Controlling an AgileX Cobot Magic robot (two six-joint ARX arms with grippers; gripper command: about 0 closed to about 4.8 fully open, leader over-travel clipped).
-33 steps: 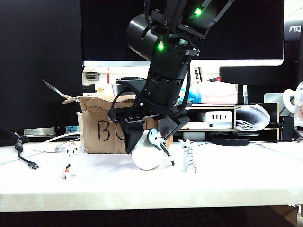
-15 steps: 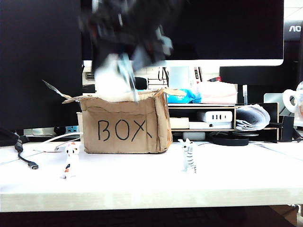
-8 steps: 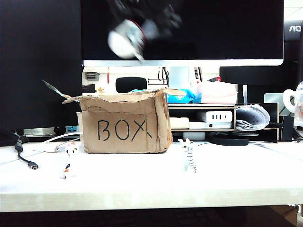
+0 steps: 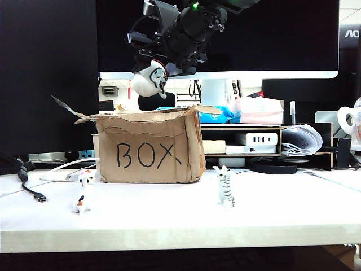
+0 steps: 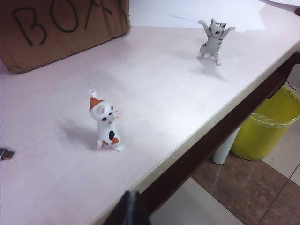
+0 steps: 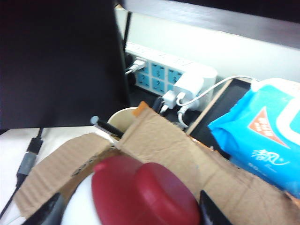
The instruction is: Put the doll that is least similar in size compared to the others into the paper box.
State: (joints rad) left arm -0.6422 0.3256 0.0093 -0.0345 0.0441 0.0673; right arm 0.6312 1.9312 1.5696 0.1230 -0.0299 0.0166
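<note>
In the exterior view the doll [image 4: 149, 79], a round white egg-shaped figure with a dark mouth and a thin dark neck of a guitar jutting down at its lower right, hangs in the air above the left half of the paper box [image 4: 149, 148], at about 12 o'clock from the handwritten "BOX", clear of the ragged flaps. The right gripper [image 4: 153, 66] comes down from the 1 o'clock side and pinches the doll between its fingers; the doll's long axis is tilted, face turned toward the camera and downward. The pale bench [image 4: 180, 217] carries the box, a small white-orange cat [image 4: 83, 192] at 7 o'clock from the box and a grey-striped cat [image 4: 224, 185] at 4 o'clock; behind stand a large dark monitor [image 4: 282, 34] and cluttered shelves. In the left wrist view the left gripper [image 5: 130, 208] shows only as a dark tip at the picture's edge, beyond the bench edge, and whether it is spread or pressed together cannot be told; the white-orange cat [image 5: 106, 122] and the grey-striped cat [image 5: 213, 40] stand upright, well apart, with the box [image 5: 61, 28] behind them and a yellow bin [image 5: 265, 124] on the tiled floor. In the right wrist view the doll's dark red cap [image 6: 143, 192] fills the space between the gripper's fingers [image 6: 44, 211], directly over the box's open flaps [image 6: 154, 140]; a power strip [image 6: 154, 70] and a blue wipes pack [image 6: 265, 126] lie beyond.
</note>
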